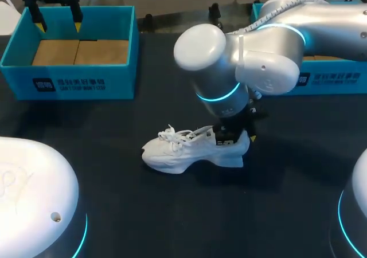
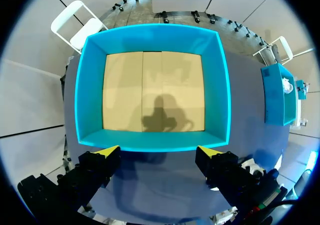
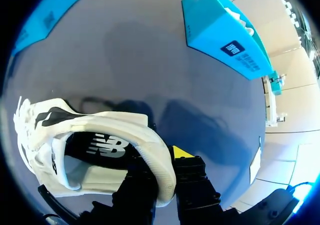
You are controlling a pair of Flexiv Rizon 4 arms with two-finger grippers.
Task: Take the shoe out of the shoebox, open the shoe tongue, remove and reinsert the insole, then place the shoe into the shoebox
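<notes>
The white shoe [image 1: 192, 149] is found upright on its sole near the middle of the dark table [image 1: 172, 212], toe toward the left arm's side and well apart from both boxes, so it is already out of the shoebox. The right gripper [image 1: 232, 133] is set down over the heel. In the right wrist view the heel collar is seen pinched, with one finger inside the opening and the yellow-tipped one against the outer wall. This hold is judged to be about to end, with the shoe set down on the table. The laces are noted loose and bunched over the tongue. The insole sits inside; its dark surface with a white logo is seen. The left gripper [image 2: 157, 151] is held above the blue shoebox [image 1: 123, 69], fingers spread wide with nothing between them. Bare cardboard is seen on the box floor. The left arm is judged to be kept clear of the work, and would stay there while the right gripper works at the shoe's opening. A second blue box [image 1: 332, 77] is noted behind the right arm.
</notes>
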